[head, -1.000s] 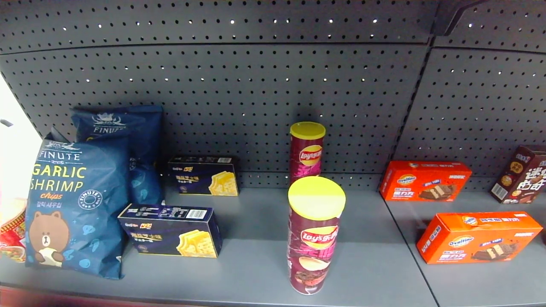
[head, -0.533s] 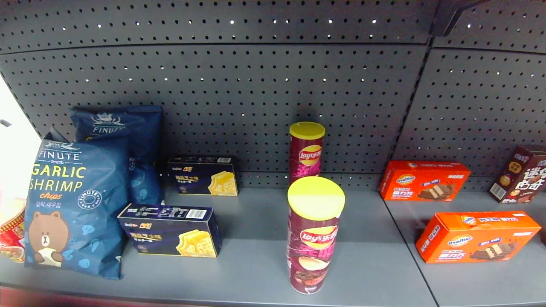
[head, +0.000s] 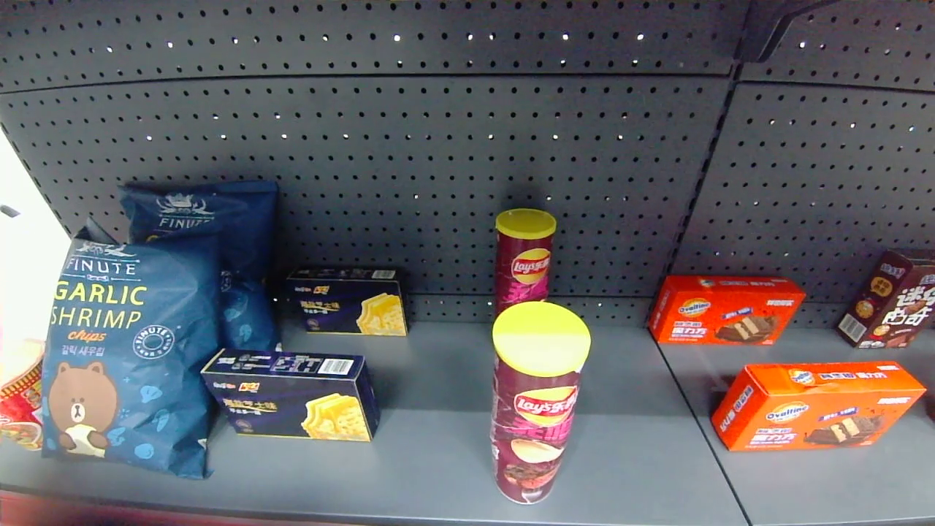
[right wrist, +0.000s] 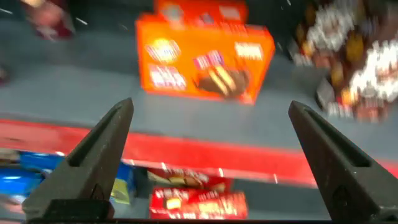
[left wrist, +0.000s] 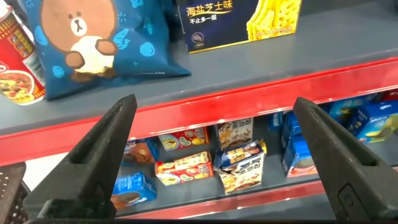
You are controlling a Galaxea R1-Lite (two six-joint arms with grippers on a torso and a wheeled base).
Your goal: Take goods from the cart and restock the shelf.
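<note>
**Head view:** Nothing on the shelf [head: 438, 446] has moved over the past second. The whole frame drifts a hair, which points to the camera moving, not the stock. By that reading no new item is going in, and the restocking sits between placements. The front can [head: 540, 402] stands upright with its yellow lid up, its long axis vertical and its label facing the aisle. The rear can [head: 525, 256] stands directly behind it. Left of the front can, two dark blue boxes [head: 296, 394] lie with their long axes across the shelf and their printed faces forward. Blue bags [head: 131, 351] stand farther left. Right of the front can lie two orange boxes [head: 818, 405], the nearer one turned slightly.

**Left wrist view:** The left gripper [left wrist: 214, 106] hangs before the shelf's red edge, left of the front can. Its fingers are spread wide with nothing between them.

**Right wrist view:** The right gripper [right wrist: 211, 106] hangs below the nearer orange box, right of the front can. Its fingers are likewise spread and empty.
</note>
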